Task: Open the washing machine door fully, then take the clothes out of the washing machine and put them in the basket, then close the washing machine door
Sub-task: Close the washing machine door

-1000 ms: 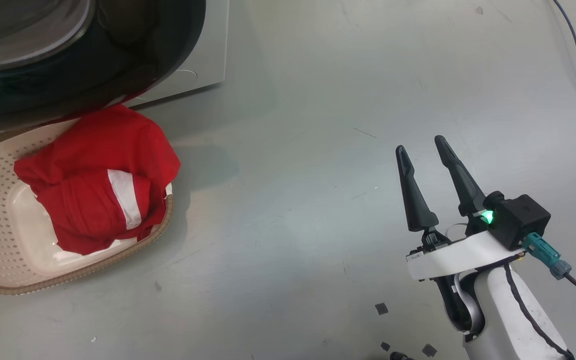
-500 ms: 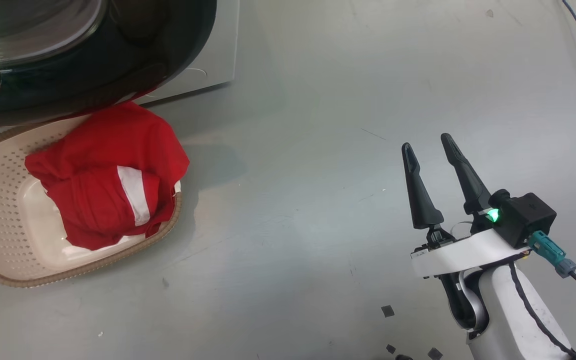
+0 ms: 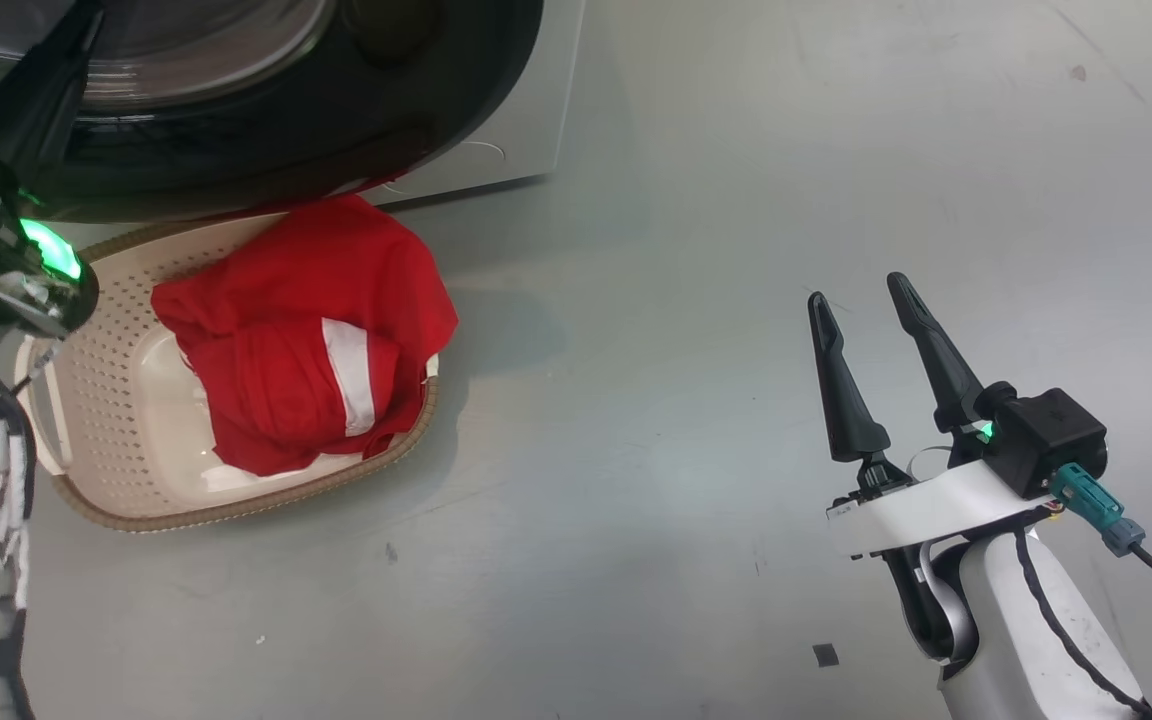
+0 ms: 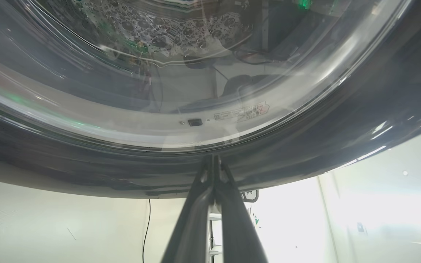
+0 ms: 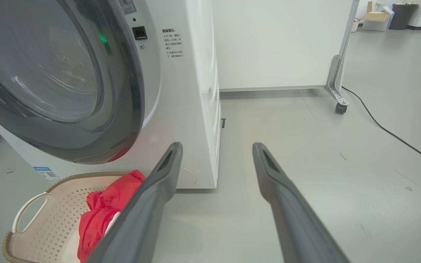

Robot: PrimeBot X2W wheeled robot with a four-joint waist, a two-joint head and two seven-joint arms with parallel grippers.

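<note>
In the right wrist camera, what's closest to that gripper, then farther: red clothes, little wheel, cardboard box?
1. clothes, low left, in the basket.
2. wheel, right, under the white panel.
3. cardboard box, far top right.

The floor [image 3: 686, 350] is open across the middle of the head view. At upper left the washing machine door [image 3: 386, 130] hangs over the basket [image 3: 96, 400]'s edge, blocking the way.

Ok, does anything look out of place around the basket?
Slightly: the clothes are bunched at one end of the basket and spill over its rim beside the washing machine. Nothing looks damaged.
</note>
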